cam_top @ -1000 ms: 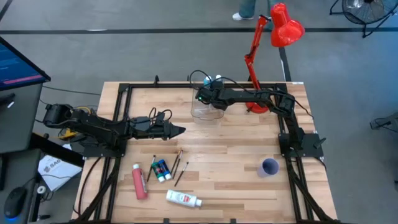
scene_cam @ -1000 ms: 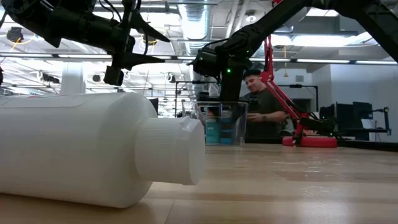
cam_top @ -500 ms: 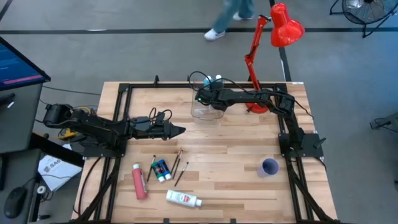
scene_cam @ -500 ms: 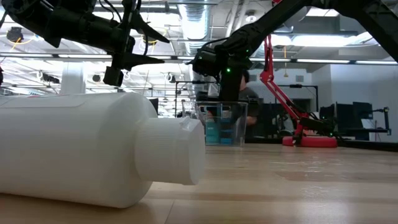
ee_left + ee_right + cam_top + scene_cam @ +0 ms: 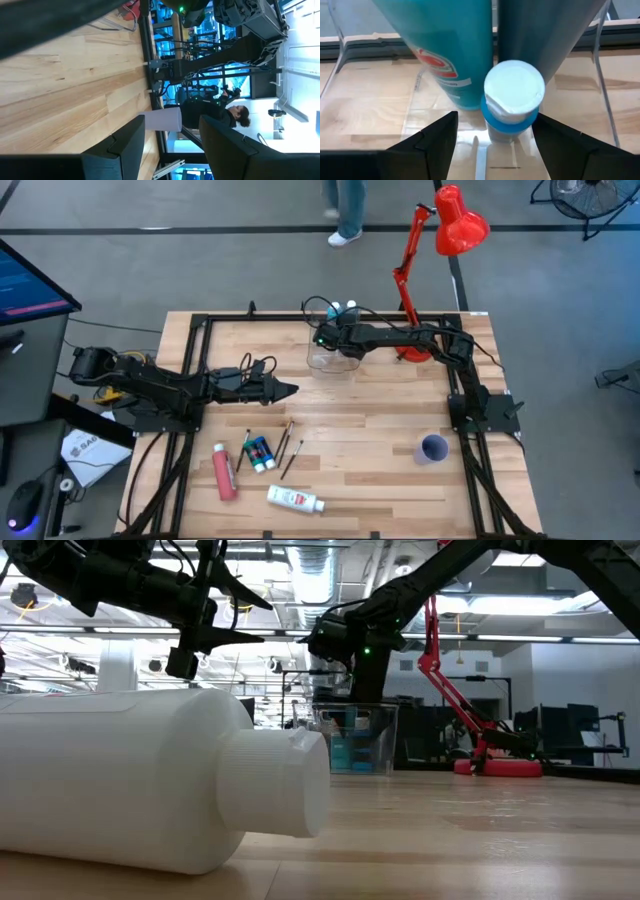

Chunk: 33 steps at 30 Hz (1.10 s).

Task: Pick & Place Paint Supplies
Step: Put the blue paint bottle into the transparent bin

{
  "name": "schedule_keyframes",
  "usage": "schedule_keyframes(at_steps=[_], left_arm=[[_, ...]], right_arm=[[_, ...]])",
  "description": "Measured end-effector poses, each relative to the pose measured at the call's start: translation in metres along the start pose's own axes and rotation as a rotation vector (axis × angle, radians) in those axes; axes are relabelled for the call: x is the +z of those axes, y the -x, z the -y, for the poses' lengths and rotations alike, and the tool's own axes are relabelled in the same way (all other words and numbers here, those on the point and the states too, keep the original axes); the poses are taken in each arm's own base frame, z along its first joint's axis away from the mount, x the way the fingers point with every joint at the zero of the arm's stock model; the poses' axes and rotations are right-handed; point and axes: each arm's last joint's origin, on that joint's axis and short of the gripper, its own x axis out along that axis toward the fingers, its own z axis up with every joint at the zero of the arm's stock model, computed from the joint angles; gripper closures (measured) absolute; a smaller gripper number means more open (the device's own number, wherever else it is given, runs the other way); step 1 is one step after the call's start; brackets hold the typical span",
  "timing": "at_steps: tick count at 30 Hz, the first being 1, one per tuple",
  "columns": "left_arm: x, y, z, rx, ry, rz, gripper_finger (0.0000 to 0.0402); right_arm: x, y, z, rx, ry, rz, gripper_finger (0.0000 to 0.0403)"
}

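So rn the right gripper (image 5: 322,338) is parked over the clear see-through plastic box (image 5: 333,358) at the far side of the wooden counter (image 5: 380,420). Its wrist view shows the jaws spread apart w/ nothing between them, looking down at a tall light-blue paint tube (image 5: 451,50), a grey tube (image 5: 542,35) and a small bottle w/ a white cap and blue collar (image 5: 513,97), all standing inside the box.

Looks to me like a drop-off that's just wrapping up. To do it well imo: lift straight up, keep the jaws wide so they don't snag the white cap or tip the tubes, and clear the box wall before swinging sideways.

Left gripper (image 5: 290,389) hangs above the counter mid-left, jaws apart and empty. Rest of the supplies are on the near-left of the counter: pink-red bottle (image 5: 224,472), small blue-green bottles (image 5: 260,452), white bottle w/ a red label (image 5: 294,499), plus thin dark paintbrushes (image 5: 288,446) lying beside them. Brushes are thin & flat on the wood, so prob the fiddliest grab left.
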Motion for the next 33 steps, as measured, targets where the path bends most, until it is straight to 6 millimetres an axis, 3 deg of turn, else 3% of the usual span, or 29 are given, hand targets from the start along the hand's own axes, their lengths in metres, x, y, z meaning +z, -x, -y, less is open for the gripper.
schedule_keyframes(at_steps=[19, 33], left_arm=[[0.000, 0.000, 0.000, 0.004, -0.001, -0.001, 0.0219], [0.000, 0.000, -0.001, 0.008, -0.009, -0.001, 0.0219]], right_arm=[[-0.003, 0.001, 0.004, -0.036, 0.038, -0.036, 0.0156], [0.012, 0.017, -0.001, -0.063, 0.071, -0.096, 0.0156]])
